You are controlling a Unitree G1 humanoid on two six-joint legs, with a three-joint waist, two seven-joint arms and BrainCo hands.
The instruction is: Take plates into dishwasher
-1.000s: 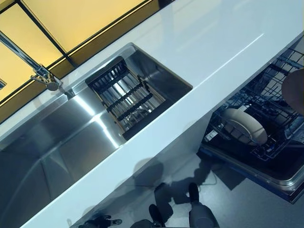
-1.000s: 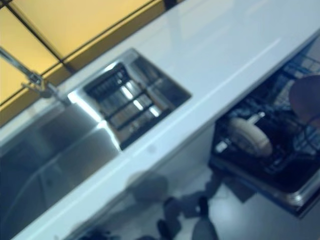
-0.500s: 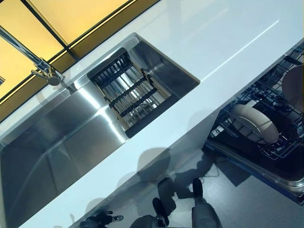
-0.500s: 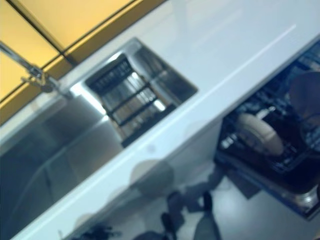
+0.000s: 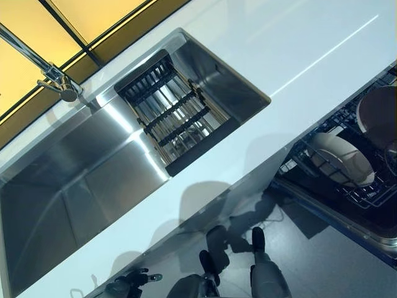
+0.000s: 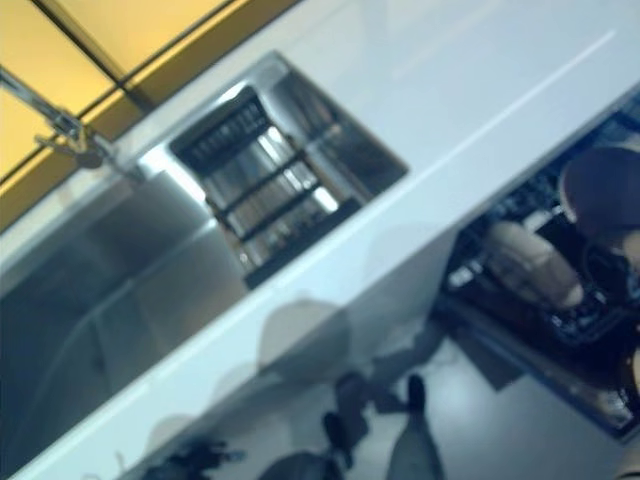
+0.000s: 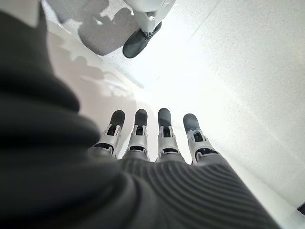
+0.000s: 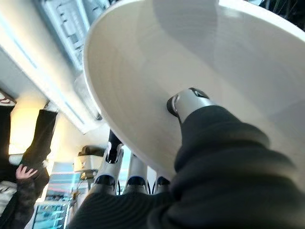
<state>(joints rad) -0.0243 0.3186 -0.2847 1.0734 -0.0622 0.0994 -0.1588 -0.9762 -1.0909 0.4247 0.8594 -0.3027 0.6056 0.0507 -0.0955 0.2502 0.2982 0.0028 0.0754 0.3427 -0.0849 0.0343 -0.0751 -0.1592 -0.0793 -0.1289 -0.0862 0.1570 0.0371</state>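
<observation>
Right wrist view: right hand pinches a smooth white plate at its rim.

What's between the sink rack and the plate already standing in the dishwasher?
In the left eye view, only a bare strip of white countertop separates the dish rack in the sink from the white plate standing in the dishwasher rack.

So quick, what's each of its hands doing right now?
Left hand: open, fingers straight, holding nothing.
Right hand: shut on a white plate, thumb on one face, fingers behind it.
</observation>
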